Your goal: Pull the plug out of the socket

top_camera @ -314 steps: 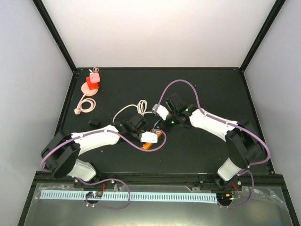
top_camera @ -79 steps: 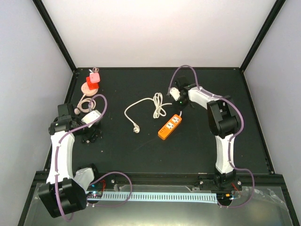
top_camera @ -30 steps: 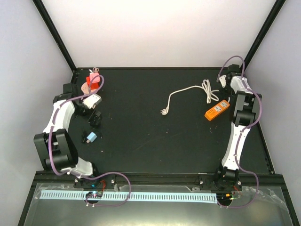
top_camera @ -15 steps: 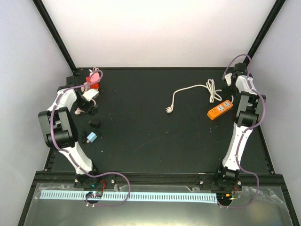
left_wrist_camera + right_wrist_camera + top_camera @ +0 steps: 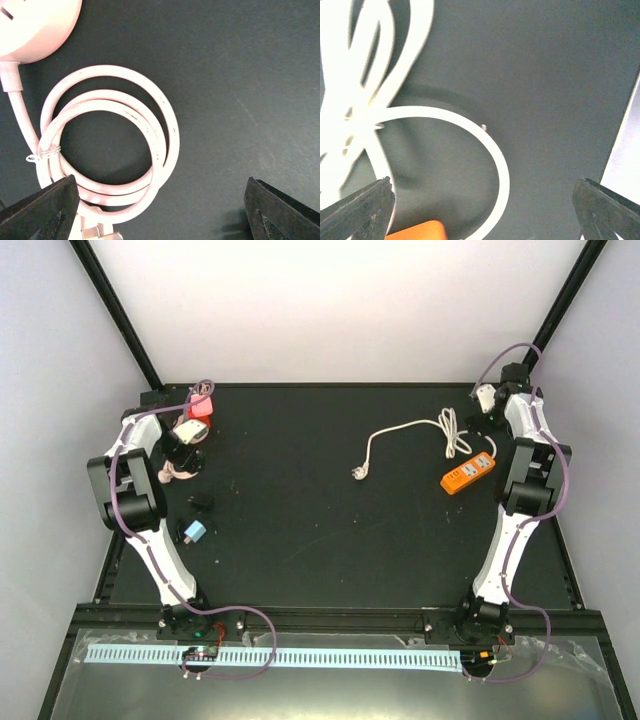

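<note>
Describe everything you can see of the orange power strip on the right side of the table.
The orange power strip is a long, plastic-looking bar with a row of pale socket faces on top. It lies flat on the black table, on the right side, turned diagonally. A white cable leaves its far end, forms a bundle, and ends in a plug lying free on the table. No plug appears to sit in it.

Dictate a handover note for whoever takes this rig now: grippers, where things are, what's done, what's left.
Left gripper open, empty, above the coiled pink cable by the pink socket, far left.
Right gripper open, empty, above the white cable beside the orange power strip, far right.
Nothing shows plugged into the strip, so the pull looks done.
Remaining: check the red plug by the pink socket; unclear if seated.
</note>
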Action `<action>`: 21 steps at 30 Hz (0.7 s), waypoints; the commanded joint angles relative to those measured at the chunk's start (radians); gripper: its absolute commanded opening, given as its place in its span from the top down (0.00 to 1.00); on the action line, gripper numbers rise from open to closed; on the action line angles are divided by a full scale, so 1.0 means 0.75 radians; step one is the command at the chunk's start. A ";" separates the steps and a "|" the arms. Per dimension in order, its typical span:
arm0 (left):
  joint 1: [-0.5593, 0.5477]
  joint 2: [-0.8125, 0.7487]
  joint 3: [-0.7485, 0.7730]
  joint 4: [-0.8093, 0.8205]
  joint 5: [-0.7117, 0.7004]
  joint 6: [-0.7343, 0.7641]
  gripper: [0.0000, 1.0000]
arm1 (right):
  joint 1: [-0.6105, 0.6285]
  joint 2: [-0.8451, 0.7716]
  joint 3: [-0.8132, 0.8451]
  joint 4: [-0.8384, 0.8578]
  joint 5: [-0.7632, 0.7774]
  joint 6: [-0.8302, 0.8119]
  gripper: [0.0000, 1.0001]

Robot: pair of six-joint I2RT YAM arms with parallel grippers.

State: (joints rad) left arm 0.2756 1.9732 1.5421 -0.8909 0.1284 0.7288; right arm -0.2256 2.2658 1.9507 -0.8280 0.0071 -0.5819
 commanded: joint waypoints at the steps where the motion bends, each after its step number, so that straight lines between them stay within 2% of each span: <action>1: 0.032 0.093 0.100 -0.094 0.009 0.035 0.08 | 0.028 -0.117 -0.025 -0.064 -0.153 0.027 0.00; 9: 0.040 0.160 0.103 -0.107 -0.017 0.066 0.18 | 0.053 -0.285 -0.140 -0.093 -0.403 0.097 0.00; 13: 0.038 0.165 0.099 -0.105 -0.015 0.064 0.28 | 0.061 -0.381 -0.183 -0.102 -0.543 0.149 0.00; 21: 0.029 0.177 0.083 -0.091 -0.052 0.062 0.56 | 0.060 -0.583 -0.254 -0.112 -0.894 0.287 0.00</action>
State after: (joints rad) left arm 0.3008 2.0907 1.5864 -0.9489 0.1154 0.7673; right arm -0.1825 1.9121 1.7958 -0.9092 -0.4793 -0.4389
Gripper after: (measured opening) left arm 0.483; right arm 0.999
